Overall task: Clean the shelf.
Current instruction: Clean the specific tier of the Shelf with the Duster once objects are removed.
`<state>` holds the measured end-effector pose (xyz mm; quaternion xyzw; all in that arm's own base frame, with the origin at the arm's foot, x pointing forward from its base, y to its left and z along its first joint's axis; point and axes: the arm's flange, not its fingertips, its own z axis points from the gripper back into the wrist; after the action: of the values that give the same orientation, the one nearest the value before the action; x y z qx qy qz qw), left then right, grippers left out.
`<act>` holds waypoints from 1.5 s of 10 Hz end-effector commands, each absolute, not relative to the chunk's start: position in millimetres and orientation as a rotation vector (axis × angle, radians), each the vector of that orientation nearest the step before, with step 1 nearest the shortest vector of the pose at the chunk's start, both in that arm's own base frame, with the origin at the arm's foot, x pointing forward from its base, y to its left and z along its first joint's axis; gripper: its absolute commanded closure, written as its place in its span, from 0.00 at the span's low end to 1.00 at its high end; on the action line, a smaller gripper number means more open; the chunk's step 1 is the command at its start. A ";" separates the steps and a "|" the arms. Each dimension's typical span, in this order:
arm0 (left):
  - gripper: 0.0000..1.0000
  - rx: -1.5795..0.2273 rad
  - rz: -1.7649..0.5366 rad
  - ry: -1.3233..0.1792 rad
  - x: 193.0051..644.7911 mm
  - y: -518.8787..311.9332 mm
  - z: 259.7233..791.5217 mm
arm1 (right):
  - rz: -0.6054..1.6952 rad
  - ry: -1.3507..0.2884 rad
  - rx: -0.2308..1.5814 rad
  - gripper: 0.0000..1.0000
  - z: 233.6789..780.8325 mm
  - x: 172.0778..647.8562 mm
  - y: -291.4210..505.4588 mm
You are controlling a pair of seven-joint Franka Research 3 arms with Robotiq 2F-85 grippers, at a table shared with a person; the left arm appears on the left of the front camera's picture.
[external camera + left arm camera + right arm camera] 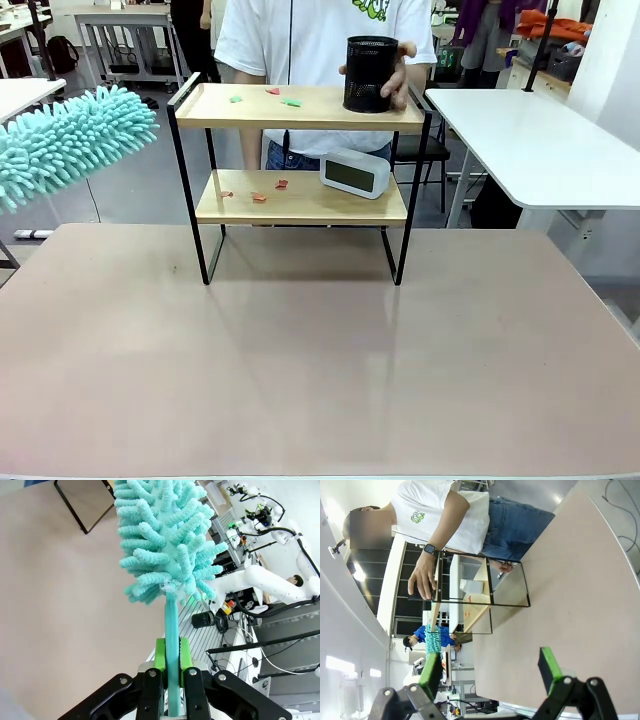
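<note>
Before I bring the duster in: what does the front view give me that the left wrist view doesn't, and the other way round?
Front: the shelf, paper scraps on both boards, a clock on the lower one, a person's hand around a black mesh cup at the top board. Left wrist: the left gripper shut on the duster's handle. Both: the teal duster head and the table.

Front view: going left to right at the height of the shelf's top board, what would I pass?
A teal fluffy duster, then on the shelf: small green scrap, red scrap, larger green scrap, black mesh cup with the person's hand on it.
</note>
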<state>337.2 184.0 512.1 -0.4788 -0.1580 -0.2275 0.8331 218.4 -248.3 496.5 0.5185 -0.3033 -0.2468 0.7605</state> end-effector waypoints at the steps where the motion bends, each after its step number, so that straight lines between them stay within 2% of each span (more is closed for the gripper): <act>1: 1.00 -1.023 -0.503 -0.344 335.9 187.3 514.6 | -0.515 -0.688 1.137 0.00 498.3 220.7 -248.4; 8: 1.00 -1.023 -0.503 -0.344 335.9 187.3 514.6 | -0.515 -0.688 1.137 0.00 498.3 220.7 -248.4; 9: 0.88 -1.015 -0.482 -0.335 337.2 184.0 512.1 | -0.515 -0.688 1.137 0.00 498.3 220.7 -248.4; 10: 0.88 -1.003 -0.425 -0.360 331.2 181.8 524.8 | -0.515 -0.688 1.137 0.00 498.3 220.7 -248.4; 12: 0.88 -0.929 -0.303 -0.402 312.0 176.6 597.3 | -0.515 -0.688 1.137 0.00 498.3 220.7 -248.4; 15: 0.88 -0.712 -0.401 -0.351 312.0 114.6 688.2 | -0.515 -0.688 1.137 0.00 498.3 220.7 -248.4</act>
<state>295.3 134.7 680.9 -0.3816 -0.1953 -0.1808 0.8852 218.4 -248.4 496.7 0.5182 -0.3034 -0.2466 0.7607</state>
